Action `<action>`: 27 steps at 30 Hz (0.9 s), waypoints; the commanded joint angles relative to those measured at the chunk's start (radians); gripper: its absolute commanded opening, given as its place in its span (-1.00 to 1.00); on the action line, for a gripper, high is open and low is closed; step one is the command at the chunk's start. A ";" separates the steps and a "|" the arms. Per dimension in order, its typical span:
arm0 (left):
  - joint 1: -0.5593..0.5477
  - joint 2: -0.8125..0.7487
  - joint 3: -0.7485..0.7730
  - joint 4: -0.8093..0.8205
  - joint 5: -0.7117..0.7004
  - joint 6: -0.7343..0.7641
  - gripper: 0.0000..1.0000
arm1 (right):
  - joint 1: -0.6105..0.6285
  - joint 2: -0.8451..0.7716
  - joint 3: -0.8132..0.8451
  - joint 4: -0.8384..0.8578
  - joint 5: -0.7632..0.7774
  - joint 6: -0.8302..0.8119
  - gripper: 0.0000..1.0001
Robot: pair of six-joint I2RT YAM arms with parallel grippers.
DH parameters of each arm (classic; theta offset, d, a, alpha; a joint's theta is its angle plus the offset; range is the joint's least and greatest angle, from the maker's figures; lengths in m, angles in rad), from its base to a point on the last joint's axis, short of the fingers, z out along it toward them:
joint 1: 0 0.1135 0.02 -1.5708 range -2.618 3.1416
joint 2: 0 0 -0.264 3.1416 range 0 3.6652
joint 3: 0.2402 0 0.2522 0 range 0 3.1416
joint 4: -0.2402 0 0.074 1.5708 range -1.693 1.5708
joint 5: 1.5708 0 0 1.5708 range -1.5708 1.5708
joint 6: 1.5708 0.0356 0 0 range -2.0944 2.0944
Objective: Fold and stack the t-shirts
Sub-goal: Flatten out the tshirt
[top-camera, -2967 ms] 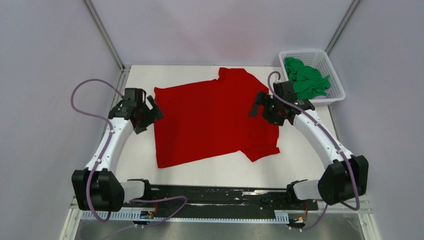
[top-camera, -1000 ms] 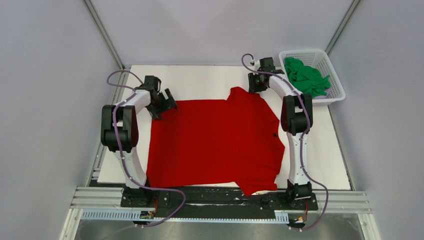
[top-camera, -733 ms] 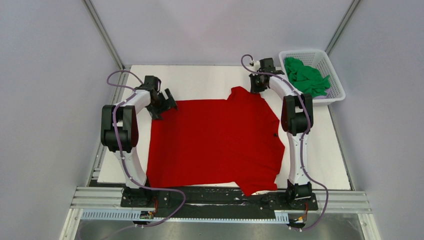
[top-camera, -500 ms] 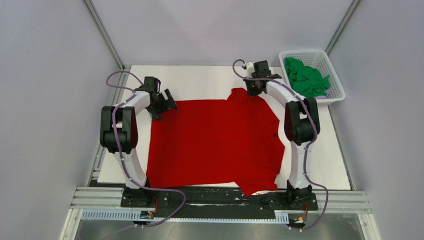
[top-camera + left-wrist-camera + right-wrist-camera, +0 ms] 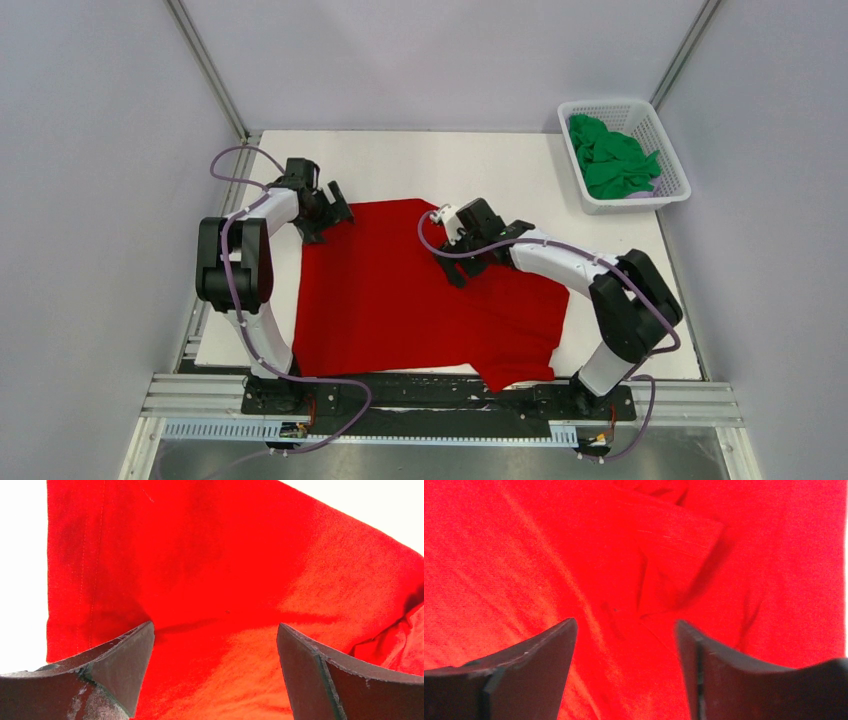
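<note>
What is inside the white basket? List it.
A crumpled green t-shirt fills most of the basket. A bit of something purple shows beneath the cloth.

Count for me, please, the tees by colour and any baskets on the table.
Red tee: 1
Green tee: 1
Basket: 1
Total: 3

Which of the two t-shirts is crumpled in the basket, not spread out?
The bright green cloth t-shirt, bunched inside the white plastic lattice basket at the far right. The bright red cloth t-shirt lies spread over the white table.
</note>
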 commanded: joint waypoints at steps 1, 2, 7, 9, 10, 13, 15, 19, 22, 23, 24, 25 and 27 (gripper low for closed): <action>0.003 -0.039 -0.044 -0.033 -0.004 0.013 1.00 | -0.069 -0.149 0.019 0.079 -0.029 0.094 0.60; 0.003 -0.040 -0.044 -0.032 -0.003 0.013 1.00 | -0.092 -0.154 0.022 0.094 -0.068 0.126 0.68; 0.003 -0.050 -0.059 -0.026 -0.002 0.008 1.00 | -0.155 -0.071 0.083 0.120 -0.158 0.244 0.71; 0.004 -0.053 -0.061 -0.027 -0.002 0.009 1.00 | -0.156 -0.019 0.116 0.111 -0.170 0.249 0.64; 0.003 -0.054 -0.061 -0.027 -0.006 0.009 1.00 | -0.156 0.006 0.128 0.109 -0.175 0.247 0.60; 0.003 -0.056 -0.060 -0.031 -0.010 0.013 1.00 | -0.156 0.060 0.151 0.106 -0.176 0.224 0.48; 0.003 -0.057 -0.058 -0.037 -0.018 0.016 1.00 | -0.155 0.087 0.162 0.096 -0.180 0.206 0.37; 0.003 -0.055 -0.055 -0.041 -0.027 0.017 1.00 | -0.155 0.116 0.159 0.093 -0.204 0.194 0.18; 0.004 -0.050 -0.054 -0.039 -0.026 0.017 1.00 | -0.154 0.135 0.152 0.094 -0.188 0.193 0.02; 0.003 -0.048 -0.054 -0.038 -0.025 0.017 1.00 | -0.153 0.141 0.154 0.094 -0.184 0.192 -0.04; 0.004 -0.047 -0.053 -0.038 -0.026 0.018 1.00 | -0.152 0.146 0.158 0.093 -0.179 0.190 -0.08; 0.003 -0.045 -0.053 -0.038 -0.028 0.019 1.00 | -0.151 0.152 0.159 0.093 -0.175 0.189 -0.14; 0.003 -0.042 -0.051 -0.037 -0.032 0.018 1.00 | -0.147 0.164 0.168 0.093 -0.154 0.188 -0.27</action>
